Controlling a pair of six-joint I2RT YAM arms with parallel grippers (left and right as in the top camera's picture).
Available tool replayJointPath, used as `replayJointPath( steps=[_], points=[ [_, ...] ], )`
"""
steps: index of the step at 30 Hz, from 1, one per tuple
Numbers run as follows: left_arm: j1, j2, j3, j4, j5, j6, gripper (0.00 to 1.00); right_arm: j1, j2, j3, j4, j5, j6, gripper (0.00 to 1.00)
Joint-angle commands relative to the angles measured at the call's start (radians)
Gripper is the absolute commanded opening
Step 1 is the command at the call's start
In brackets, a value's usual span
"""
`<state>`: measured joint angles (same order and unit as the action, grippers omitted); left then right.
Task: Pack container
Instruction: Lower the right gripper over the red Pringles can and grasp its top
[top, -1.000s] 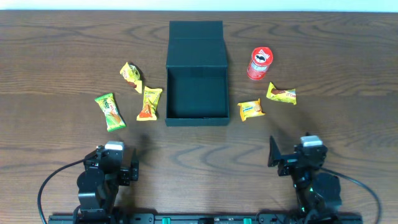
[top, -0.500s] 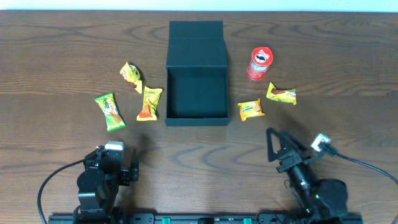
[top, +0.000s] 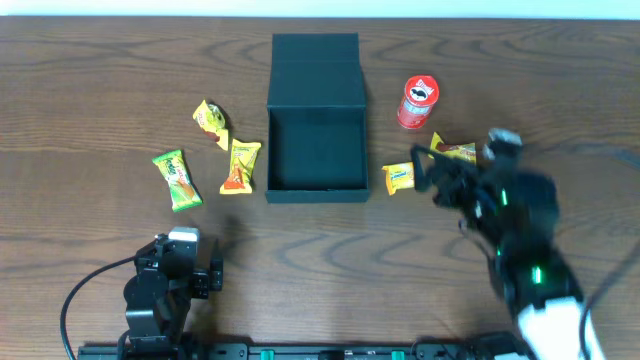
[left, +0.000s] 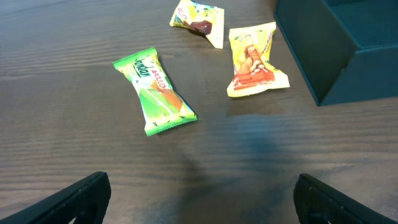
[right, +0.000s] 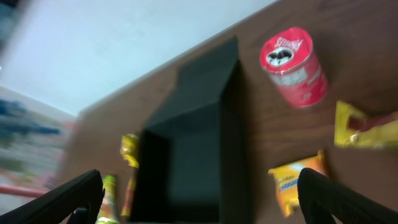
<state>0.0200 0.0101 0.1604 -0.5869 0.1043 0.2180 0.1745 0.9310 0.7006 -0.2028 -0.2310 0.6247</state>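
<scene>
Right end effector (top: 427, 178) hangs w/ fingers spread over worktop (top: 100, 100), 3 o'clock of container (top: 317, 120), by yellow packet (top: 397, 179). I see left end effector (left: 202, 184) spread too, empty.

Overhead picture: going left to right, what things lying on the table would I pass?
Green packet → crumpled yellow packet → orange-yellow packet → the container → small yellow packet → red can → yellow-and-red packet.

Robot lab / test bench, prob. not a home: plain wood-grain table (top: 90, 70), black mounting rail (top: 320, 352) along its near edge behind the right pincer (top: 425, 180), loose cable (top: 72, 300), bare white wall (right: 93, 37) ahead of that pincer.
</scene>
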Motion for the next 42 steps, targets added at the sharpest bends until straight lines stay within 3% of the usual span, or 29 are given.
replayJointPath(
  steps=[1, 8, 14, 18, 22, 27, 42],
  points=[
    [0.006, -0.006, -0.007, 0.0, -0.004, 0.003, 0.95, 0.008, 0.199, 0.175, -0.07, 0.073, -0.258, 0.99],
    [0.006, -0.006, -0.007, 0.0, -0.004, 0.003, 0.95, 0.002, 0.672, 0.577, -0.157, 0.291, -0.46, 0.99],
    [0.006, -0.006, -0.007, 0.0, -0.004, 0.003, 0.95, -0.039, 1.003, 0.921, -0.302, 0.294, -0.463, 0.99],
    [0.006, -0.006, -0.007, 0.0, -0.004, 0.003, 0.95, -0.051, 1.133, 1.079, -0.426, 0.295, -0.461, 0.99],
    [0.006, -0.006, -0.007, 0.0, -0.004, 0.003, 0.95, -0.06, 1.195, 1.126, -0.496, 0.283, -0.439, 0.99],
    [0.006, -0.006, -0.007, 0.0, -0.004, 0.003, 0.95, -0.063, 1.224, 1.126, -0.517, 0.127, -0.439, 0.99],
    [0.006, -0.006, -0.007, 0.0, -0.004, 0.003, 0.95, -0.059, 1.264, 1.122, -0.606, 0.118, -0.439, 0.99]
  ],
)
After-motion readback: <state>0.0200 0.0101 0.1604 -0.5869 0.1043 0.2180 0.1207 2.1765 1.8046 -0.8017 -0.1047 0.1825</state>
